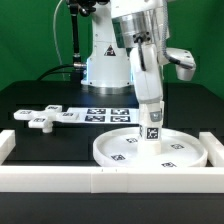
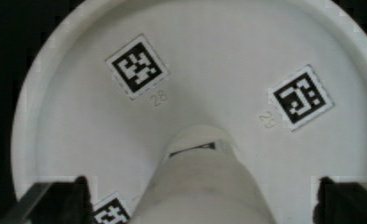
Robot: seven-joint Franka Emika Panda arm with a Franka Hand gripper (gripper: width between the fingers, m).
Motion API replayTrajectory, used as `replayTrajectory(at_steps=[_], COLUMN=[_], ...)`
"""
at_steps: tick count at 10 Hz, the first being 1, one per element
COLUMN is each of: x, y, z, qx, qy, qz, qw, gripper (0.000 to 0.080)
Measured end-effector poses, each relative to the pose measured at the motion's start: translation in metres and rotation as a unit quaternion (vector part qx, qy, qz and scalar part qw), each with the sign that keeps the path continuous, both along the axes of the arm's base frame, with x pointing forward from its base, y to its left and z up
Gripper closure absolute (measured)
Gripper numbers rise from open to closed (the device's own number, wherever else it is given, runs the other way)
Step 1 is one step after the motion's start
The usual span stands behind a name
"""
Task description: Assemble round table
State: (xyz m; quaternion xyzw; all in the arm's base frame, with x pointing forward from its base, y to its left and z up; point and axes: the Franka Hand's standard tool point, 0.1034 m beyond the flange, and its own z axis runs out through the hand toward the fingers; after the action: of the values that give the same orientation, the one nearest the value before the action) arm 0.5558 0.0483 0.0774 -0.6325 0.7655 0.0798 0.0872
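Leg (image 1: 152, 125) stands approx. upright on the middle of the round disc (image 1: 105, 155), lower end on the disc floor, side tag facing the ext. cam. Disc lies flat on the black surface (image 1: 30, 100), towards the ext. view's right, just behind the front border rail (image 1: 60, 178).

Pincer (image 2: 206, 186) comes down over the leg from above and straddles it. It's spread: in the wrist view the fingers (image 2: 64, 200) sit either side of the leg w/ a gap btw. each one and the leg. Part of a disc tag shows through the gap on one side. Pincer isn't squeezing the leg.

Cross-shaped foot (image 1: 42, 119) lies flat on the surface at the ext. view's left, well apart from the disc. Marker board (image 1: 108, 113) lies btw. foot and disc, a bit further back, in front of the arm base (image 1: 100, 65).

Wrist view also shows the disc rim curving round and two square tags on the disc floor beyond the leg's end.
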Motion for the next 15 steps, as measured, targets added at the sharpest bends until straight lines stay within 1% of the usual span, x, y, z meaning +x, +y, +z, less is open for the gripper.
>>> replayTrajectory(at_steps=[2, 4, 6, 7, 8, 10, 11, 12, 13, 14, 15], x=[-0.0001, -0.0003, -0.0006, -0.0004, -0.0022, -0.0028, -0.0030, -0.0032, -0.0027, -0.0021, -0.0018], y=[-0.0002, -0.0003, -0.0012, -0.0012, -0.0020, -0.0024, -0.0031, -0.0067, -0.0101, -0.0101, -0.0097], z=[-0.0002, -0.0002, 0.0016, 0.0020, 0.0019, 0.0009, 0.0005, -0.0009, -0.0018, -0.0014, -0.0013], qx=[-0.004, -0.006, -0.019, -0.019, -0.016, -0.017, -0.017, -0.019, -0.025, -0.032, -0.037], qy=[-0.022, -0.035, -0.049, -0.058, -0.063, -0.077, -0.086, -0.100, -0.105, -0.107, -0.112], qz=[0.092, 0.152, 0.294, 0.326, 0.331, 0.396, 0.437, 0.500, 0.553, 0.591, 0.642], qw=[0.995, 0.988, 0.955, 0.943, 0.942, 0.915, 0.895, 0.860, 0.826, 0.799, 0.758], gripper=[0.0151, 0.0151, 0.0151, 0.0151, 0.0151, 0.0151, 0.0151, 0.0151, 0.0151, 0.0151, 0.0151])
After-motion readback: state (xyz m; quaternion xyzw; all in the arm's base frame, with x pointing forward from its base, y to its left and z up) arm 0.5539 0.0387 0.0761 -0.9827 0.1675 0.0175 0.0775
